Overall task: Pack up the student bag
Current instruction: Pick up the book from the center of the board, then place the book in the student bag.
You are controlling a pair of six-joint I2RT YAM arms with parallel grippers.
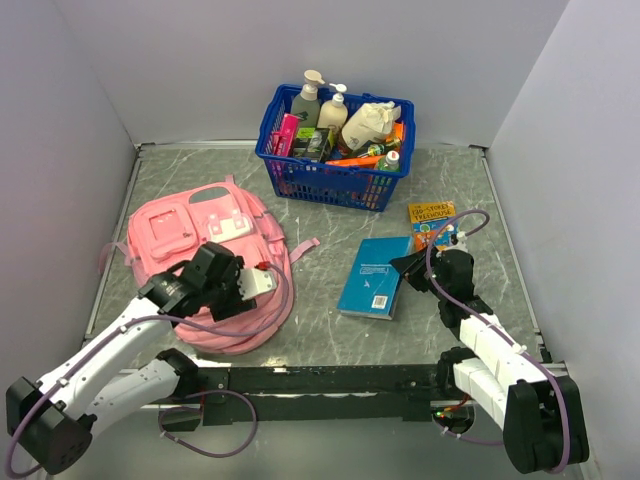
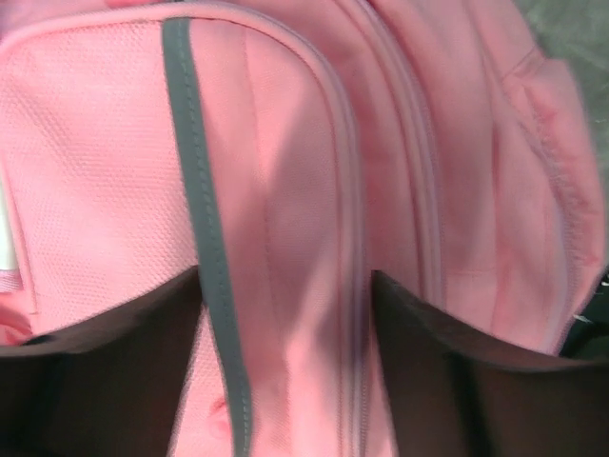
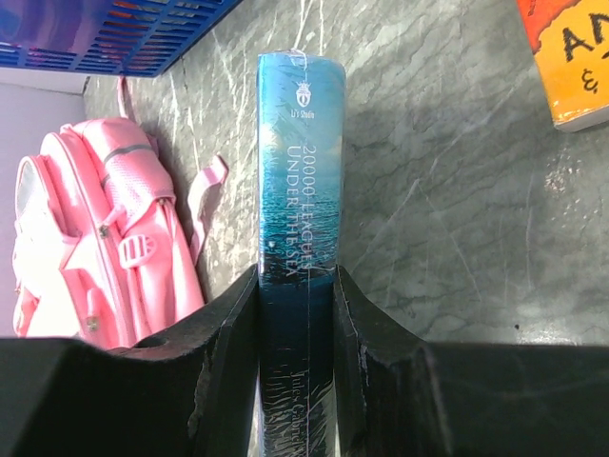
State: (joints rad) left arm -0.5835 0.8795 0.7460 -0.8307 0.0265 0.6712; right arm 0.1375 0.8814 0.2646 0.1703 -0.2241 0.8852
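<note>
one student bag (image 1: 190, 235), two books (image 1: 375, 278), one basket (image 1: 330, 180)

Left claw (image 2: 285, 295) spread wide; right claw (image 3: 297, 278) clamped tight.

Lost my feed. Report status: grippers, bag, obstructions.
Left gripper open, over student bag. Right gripper shut on edge of blue book. Bag lies flat, looks closed. Blue basket behind, not in the way.

Top camera overlooks the table (image 1: 325, 335); close wrist cameras both see the student bag (image 1: 170, 235).
</note>
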